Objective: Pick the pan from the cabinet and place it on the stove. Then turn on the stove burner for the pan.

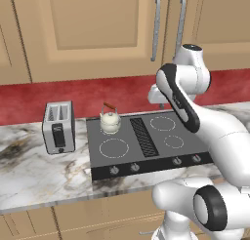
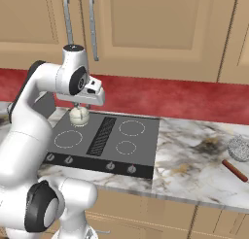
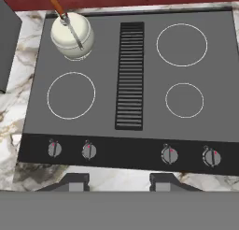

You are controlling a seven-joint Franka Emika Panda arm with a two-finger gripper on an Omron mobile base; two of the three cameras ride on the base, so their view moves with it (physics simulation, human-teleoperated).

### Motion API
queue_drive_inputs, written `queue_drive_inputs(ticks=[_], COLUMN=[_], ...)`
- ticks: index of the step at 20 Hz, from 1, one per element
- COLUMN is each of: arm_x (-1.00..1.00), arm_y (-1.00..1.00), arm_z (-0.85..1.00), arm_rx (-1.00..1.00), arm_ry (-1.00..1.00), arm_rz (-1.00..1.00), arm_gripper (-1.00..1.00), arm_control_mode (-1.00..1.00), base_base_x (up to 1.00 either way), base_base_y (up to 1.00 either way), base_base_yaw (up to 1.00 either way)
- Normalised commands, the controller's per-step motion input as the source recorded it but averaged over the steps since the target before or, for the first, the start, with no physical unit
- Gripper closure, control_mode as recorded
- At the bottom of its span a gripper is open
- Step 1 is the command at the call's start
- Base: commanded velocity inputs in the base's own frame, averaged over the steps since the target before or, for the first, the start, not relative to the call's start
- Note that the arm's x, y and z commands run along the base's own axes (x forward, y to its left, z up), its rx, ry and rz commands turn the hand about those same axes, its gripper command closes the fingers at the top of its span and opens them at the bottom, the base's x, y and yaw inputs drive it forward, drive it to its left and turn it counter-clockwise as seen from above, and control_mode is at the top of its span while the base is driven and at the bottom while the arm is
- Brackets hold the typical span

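Four round knobs [image 3: 88, 150], black glass stove [image 3: 140, 131], thin white rings, ribbed vent [image 3: 130, 75]

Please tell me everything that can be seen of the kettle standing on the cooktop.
The small cream kettle, round and squat with a glossy, ceramic-like body, stands upright on the back left burner of the flat black glass cooktop. A thin metal bail rises over it and carries a brown wooden grip, tilted to one side. Its base rests on the glass and hides that ring. Nothing else touches it; the silver toaster stands apart on the marble counter.
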Motion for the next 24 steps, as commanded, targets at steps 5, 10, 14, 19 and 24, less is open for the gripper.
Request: queue_drive_inputs(ticks=[5,10,14,19,24], arm_x=[-0.15,-0.44,-0.34,-0.11,0.05], arm_y=[0.0,0.07,0.0,-0.06,-0.29], arm_z=[0.0,0.0,0.1,0.22,0.37], arm_rx=[0.0,-0.01,0.0,0.0,0.0], arm_ry=[-0.09,-0.3,-0.28,-0.19,-0.1], arm_rz=[-0.01,-0.02,0.0,-0.06,-0.08], arm_gripper=[-1.0,-1.0,-1.0,-1.0,-1.0], arm_control_mode=[-1.0,-1.0,-1.0,-1.0,-1.0], base_base_x=[0.0,0.0,0.0,0.0,0.0], base_base_y=[0.0,0.0,0.0,0.0,0.0], base_base_yaw=[0.0,0.0,0.0,0.0,0.0])
